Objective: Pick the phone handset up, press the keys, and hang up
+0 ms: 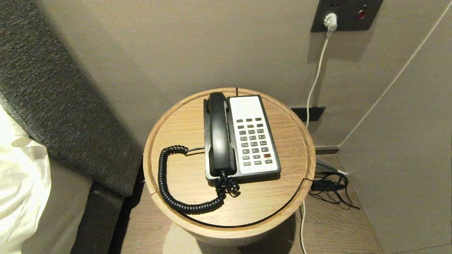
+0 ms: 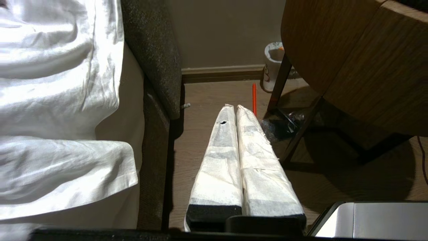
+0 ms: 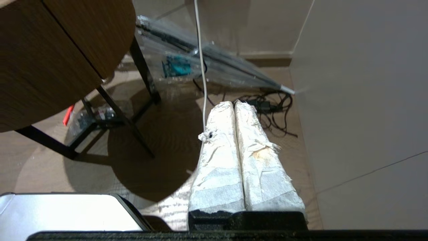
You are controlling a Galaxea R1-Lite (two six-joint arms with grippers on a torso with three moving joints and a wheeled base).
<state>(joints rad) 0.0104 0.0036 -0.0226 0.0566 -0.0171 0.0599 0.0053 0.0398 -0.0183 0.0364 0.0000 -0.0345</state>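
Observation:
The black phone handset (image 1: 219, 134) lies in its cradle on the left side of the black-and-white phone base (image 1: 254, 135), whose dark keys (image 1: 253, 141) face up. Its coiled black cord (image 1: 173, 187) loops over the round wooden table (image 1: 176, 120). Neither arm shows in the head view. My left gripper (image 2: 235, 107) hangs low beside the bed, shut and empty, its white-wrapped fingers (image 2: 222, 157) pressed together. My right gripper (image 3: 234, 103) hangs low on the table's other side, also shut and empty.
A padded headboard (image 1: 53, 98) and white bedding (image 1: 17, 183) stand left of the table. A wall socket with a white plug (image 1: 330, 21) and cable is behind. Tangled cables (image 1: 330, 188) lie on the floor at the right. A paper cup (image 2: 272, 65) sits under the table.

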